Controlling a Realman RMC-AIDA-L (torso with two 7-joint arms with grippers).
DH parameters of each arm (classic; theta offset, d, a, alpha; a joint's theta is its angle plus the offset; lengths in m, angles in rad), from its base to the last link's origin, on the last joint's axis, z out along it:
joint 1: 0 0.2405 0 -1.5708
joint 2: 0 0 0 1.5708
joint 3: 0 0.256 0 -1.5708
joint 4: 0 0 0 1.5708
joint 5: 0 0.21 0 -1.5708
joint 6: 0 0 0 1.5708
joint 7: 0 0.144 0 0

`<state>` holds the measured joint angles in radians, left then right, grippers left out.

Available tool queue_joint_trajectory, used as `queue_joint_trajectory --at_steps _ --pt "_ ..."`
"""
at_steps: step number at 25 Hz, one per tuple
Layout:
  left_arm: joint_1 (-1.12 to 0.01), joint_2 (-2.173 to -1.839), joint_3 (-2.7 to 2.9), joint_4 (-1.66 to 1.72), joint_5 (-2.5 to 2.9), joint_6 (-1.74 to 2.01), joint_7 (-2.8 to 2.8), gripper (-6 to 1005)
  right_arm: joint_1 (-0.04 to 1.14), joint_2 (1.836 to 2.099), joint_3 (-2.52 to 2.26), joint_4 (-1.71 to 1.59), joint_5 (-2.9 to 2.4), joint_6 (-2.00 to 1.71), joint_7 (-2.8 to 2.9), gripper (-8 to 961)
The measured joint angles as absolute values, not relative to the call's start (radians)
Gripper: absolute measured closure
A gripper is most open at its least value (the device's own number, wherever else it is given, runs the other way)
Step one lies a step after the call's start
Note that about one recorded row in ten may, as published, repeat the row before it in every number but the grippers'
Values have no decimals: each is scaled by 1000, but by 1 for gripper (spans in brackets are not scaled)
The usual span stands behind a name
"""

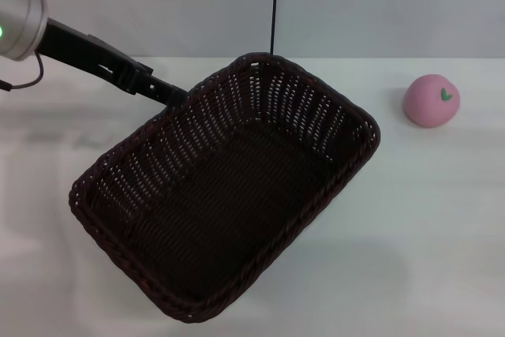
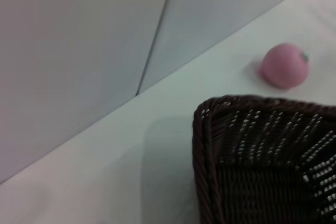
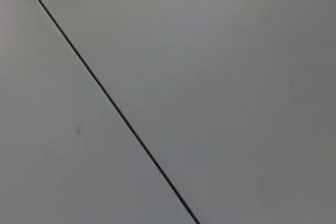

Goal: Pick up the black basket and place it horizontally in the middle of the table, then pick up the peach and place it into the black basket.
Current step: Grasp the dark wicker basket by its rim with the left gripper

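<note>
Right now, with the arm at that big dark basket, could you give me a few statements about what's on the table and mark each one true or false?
1. The peach is lying inside the black basket. False: it sits on the table, apart from the basket, on the robot's right.
2. The basket lies at a slant, not square to the table's edge. True.
3. The left gripper is at the basket's rim on the far left side. True.
4. The right arm is reaching for the peach. False: no right arm shows in the head view, and its wrist camera sees only a plain surface.
5. The basket has something in it. False: it is empty.
</note>
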<state>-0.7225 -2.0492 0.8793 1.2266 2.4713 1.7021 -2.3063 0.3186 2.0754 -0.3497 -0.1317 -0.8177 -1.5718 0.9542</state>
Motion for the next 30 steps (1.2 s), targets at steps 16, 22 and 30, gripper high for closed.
queue_joint_trajectory --at_steps 16,22,30 --pt "-725 -2057 975 1208 2558 1638 -2345 254 312 2077 -350 -130 -818 -1555 954 333" --pt "-729 -2058 999 1151 2559 1624 -2350 259 313 2077 -350 -129 -818 -1544 954 333" --pt "-726 -2059 1040 1099 2562 1587 -2350 264 310 2077 -350 -129 -818 -1544 954 332"
